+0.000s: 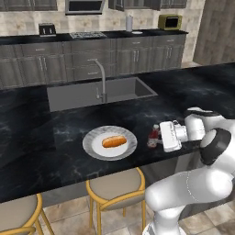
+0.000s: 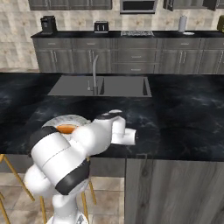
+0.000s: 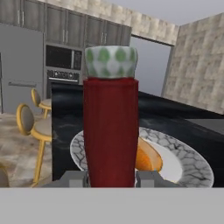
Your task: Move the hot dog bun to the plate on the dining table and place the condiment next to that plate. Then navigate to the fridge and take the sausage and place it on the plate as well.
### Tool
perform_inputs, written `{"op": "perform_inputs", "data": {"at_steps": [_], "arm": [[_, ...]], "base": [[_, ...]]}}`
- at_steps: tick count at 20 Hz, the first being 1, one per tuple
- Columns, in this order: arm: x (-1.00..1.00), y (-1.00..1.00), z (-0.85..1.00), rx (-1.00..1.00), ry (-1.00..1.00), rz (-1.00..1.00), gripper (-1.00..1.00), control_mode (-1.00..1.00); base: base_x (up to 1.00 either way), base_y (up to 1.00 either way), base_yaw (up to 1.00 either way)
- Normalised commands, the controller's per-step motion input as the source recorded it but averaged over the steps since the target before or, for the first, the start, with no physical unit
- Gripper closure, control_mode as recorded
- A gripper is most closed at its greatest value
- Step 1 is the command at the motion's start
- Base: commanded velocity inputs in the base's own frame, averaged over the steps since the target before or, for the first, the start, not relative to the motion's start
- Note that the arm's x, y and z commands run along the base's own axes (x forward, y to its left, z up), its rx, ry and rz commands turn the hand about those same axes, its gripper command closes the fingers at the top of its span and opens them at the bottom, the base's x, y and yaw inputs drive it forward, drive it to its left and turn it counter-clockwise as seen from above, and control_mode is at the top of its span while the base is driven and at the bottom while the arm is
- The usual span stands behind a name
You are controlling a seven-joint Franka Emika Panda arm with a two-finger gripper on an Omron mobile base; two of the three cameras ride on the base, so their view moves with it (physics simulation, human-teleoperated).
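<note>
The condiment (image 3: 110, 131), a red ketchup bottle with a pale cap, stands upright between my gripper's (image 3: 111, 178) fingers (image 3: 73, 178). The gripper (image 1: 159, 137) is shut on it. It sits just right of the plate (image 1: 92, 137), near the front edge of the dining table (image 1: 41, 151). I cannot tell whether the condiment's (image 1: 153, 136) base touches the top. The hot dog bun (image 1: 114, 141) lies on the plate's white centre. Behind the bottle in the hand view are the bun (image 3: 148, 157) and the marbled plate rim (image 3: 192, 162). The sausage is out of view.
A sink (image 1: 98, 92) with a faucet (image 1: 102, 75) is set into the table behind the plate. Yellow-framed stools (image 1: 114, 186) stand under the front edge. In the hand view, a black wall oven (image 3: 63, 65) stands across the room, with what looks like the fridge (image 3: 19, 65) to its left.
</note>
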Motion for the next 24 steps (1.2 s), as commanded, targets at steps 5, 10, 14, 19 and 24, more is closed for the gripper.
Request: {"op": "perform_inputs", "data": {"at_steps": [5,10,14,19,24], "arm": [[0.37,-0.13,-0.17,0.00,0.00,0.01,1.00,-1.00],[0.39,-0.09,-0.18,0.00,0.00,0.00,1.00,-1.00],[0.35,-0.03,-0.18,0.00,0.00,0.00,1.00,-1.00],[0.14,0.00,-0.23,0.00,0.00,0.00,1.00,-1.00],[0.05,0.00,-0.24,0.00,0.00,0.00,1.00,-1.00]], "base": [[0.00,0.00,0.00],[0.00,0.00,0.00],[0.00,0.00,0.00],[0.00,0.00,0.00],[0.00,0.00,0.00]]}}
